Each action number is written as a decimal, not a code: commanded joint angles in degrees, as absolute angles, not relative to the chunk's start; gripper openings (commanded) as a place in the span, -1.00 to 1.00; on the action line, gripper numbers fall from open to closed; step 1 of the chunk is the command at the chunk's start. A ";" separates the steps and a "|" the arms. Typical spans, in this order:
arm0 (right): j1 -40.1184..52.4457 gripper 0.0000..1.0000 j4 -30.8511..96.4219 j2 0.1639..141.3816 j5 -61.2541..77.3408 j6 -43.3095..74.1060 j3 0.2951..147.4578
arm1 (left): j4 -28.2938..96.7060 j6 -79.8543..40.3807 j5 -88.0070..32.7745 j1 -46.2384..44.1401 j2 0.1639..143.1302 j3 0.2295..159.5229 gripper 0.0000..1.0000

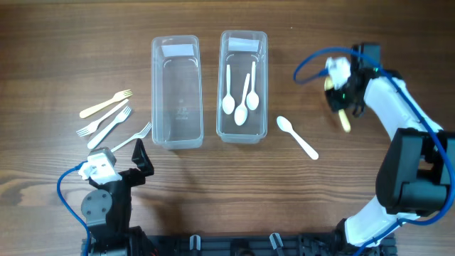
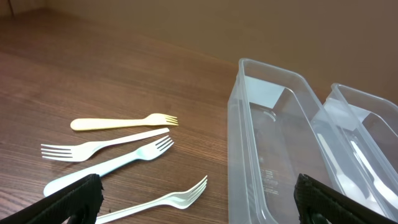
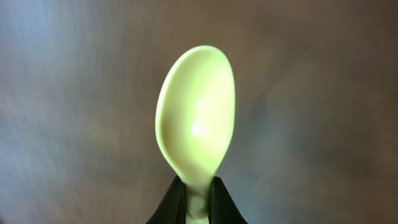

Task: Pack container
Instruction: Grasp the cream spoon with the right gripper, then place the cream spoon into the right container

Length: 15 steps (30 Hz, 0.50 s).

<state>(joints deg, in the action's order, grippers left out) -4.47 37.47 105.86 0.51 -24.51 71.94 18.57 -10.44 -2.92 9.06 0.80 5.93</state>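
Spoon-packing step: our right jaws clamp a yellow spoon (image 3: 196,118); next we carry it left over the right tub (image 1: 264,71) and release. Left jaws stand wide.

A big wooden table (image 1: 57,43) fills the view. It is brown, with darker lines in the wood that run from side to side. Ahead of the left pincer (image 2: 199,205) the table goes on a long way. The wood far from the pincer looks paler, with a soft shine from the light. Past the far edge, up and to the left of that pincer, is a thin pale strip (image 2: 17,5). It may be wall or floor, but it is too small to tell. Behind the left pincer, off to its right, a black bar (image 1: 234,245) runs along the near edge of the table. Around the right pincer (image 3: 198,202) all is a brown and grey blur.
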 commanded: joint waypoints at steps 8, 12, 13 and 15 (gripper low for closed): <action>9.69 -0.91 43.79 106.48 7.81 -7.01 93.43 | 18.39 -10.76 -3.60 8.84 0.38 5.67 0.99; 17.61 -0.91 43.16 106.48 9.10 -0.54 94.83 | 18.39 -10.76 -3.60 8.84 0.38 5.67 1.00; 18.96 -0.91 43.38 106.48 9.10 0.67 94.80 | 18.39 -10.76 -3.60 8.84 0.38 5.67 0.99; 21.78 -0.91 43.75 106.48 9.13 5.43 94.76 | 18.39 -10.76 -3.60 8.84 0.38 5.67 1.00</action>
